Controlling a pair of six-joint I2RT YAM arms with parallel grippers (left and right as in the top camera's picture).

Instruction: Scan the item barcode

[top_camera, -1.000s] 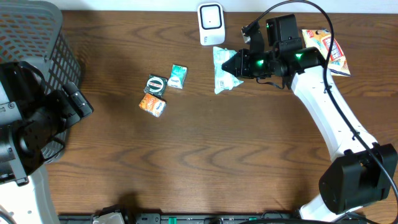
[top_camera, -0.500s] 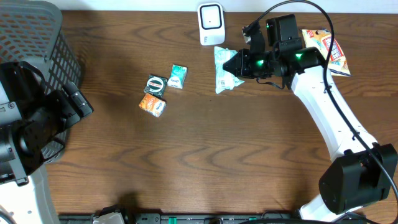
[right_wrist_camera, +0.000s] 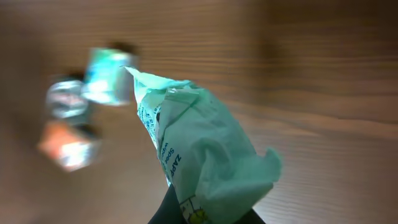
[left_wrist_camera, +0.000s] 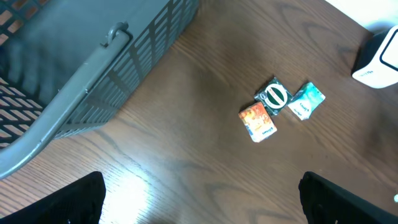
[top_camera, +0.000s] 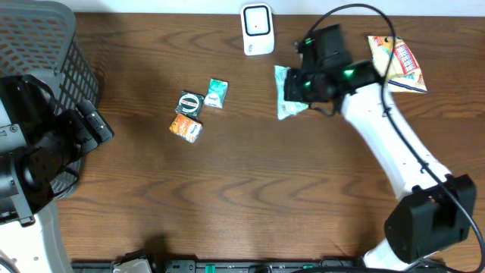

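Note:
A pale green packet [top_camera: 286,92] hangs in my right gripper [top_camera: 301,83], a little right of and below the white scanner [top_camera: 258,29] at the table's back edge. In the right wrist view the packet [right_wrist_camera: 199,155] fills the middle, crumpled, with dark print along one side, and the right gripper [right_wrist_camera: 208,214] is shut on its lower end. No barcode is readable. My left gripper [left_wrist_camera: 208,208] stands open over bare wood at the far left, its dark fingertips [left_wrist_camera: 81,199] wide apart with nothing between them.
Three small packets lie left of centre: teal [top_camera: 216,93], black-and-green [top_camera: 189,102] and orange [top_camera: 186,127]. A grey mesh basket [top_camera: 45,38] fills the back left corner. A red-and-yellow snack bag [top_camera: 398,61] lies at the back right.
My right gripper has swung and turned, carrying the green packet a little right and toward the front, away from the scanner. The left arm has not moved.

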